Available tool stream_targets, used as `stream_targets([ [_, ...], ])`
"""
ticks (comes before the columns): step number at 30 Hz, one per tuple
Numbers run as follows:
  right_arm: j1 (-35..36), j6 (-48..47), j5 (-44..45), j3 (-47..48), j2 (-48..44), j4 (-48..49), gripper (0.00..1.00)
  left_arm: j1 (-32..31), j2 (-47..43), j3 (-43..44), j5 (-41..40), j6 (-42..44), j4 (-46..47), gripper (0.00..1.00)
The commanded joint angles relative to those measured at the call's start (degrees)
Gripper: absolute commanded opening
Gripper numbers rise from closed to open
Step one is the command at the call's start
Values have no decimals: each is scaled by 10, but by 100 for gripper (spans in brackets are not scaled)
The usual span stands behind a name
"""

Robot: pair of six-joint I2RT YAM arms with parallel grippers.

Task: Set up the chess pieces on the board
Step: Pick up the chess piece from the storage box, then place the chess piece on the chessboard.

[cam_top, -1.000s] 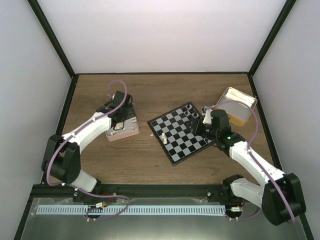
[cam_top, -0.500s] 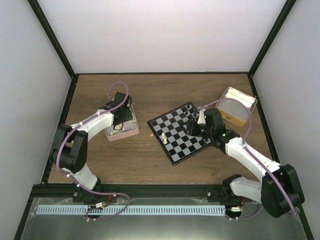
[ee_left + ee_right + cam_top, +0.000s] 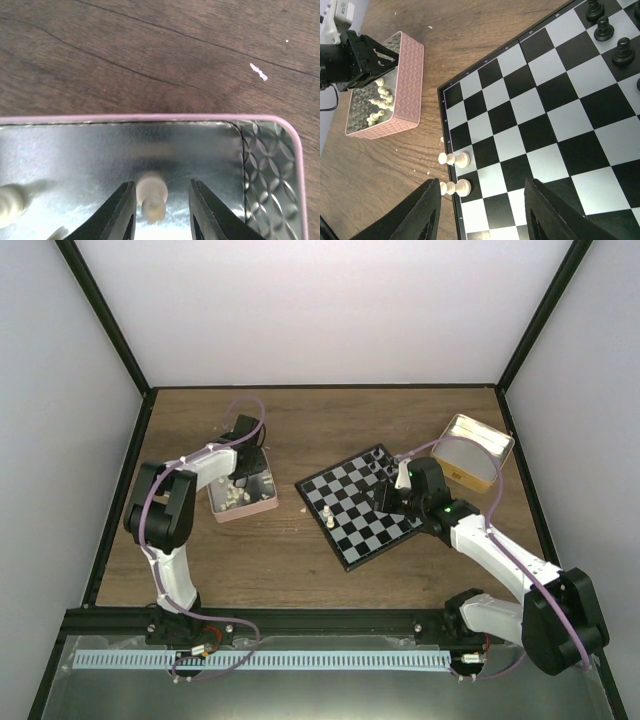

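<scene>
Lab rig: white walls (image 3: 320, 310), wooden table (image 3: 330, 560).

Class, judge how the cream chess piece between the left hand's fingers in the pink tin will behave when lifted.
The cream piece looks tiny and rounded, so it is probably light but apt to twist or slip in the left hand. The floor of the pink tin is shiny metal, so a nudge would likely slide or roll it. It looks rigid.

Left hand (image 3: 240, 470) at pink tin (image 3: 262, 508); board (image 3: 365, 525) beside
</scene>
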Motion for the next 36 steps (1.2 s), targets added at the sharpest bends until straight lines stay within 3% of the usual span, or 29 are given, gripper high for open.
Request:
stream_targets([
  [1,5,-11,13,11,-14,-15,47,6,30,29,-7,18,8,29],
  [7,5,-14,14,4,-19,-17,48,4,17,18,-18,15,6,7],
  [15,6,-10,11,0,-15,-9,47,-30,-70,-2,-18,20,-21,7],
  [21,5,2,19,-11,-20,1,47,-98,-109,-4,32,29,-25,8],
  [28,5,10,21,-12,-20,4,48,-180,-77,-8,34,19,0,8],
  [36,5,11,25,-14,-24,0,48,-211,-11,25,47,23,3,9],
])
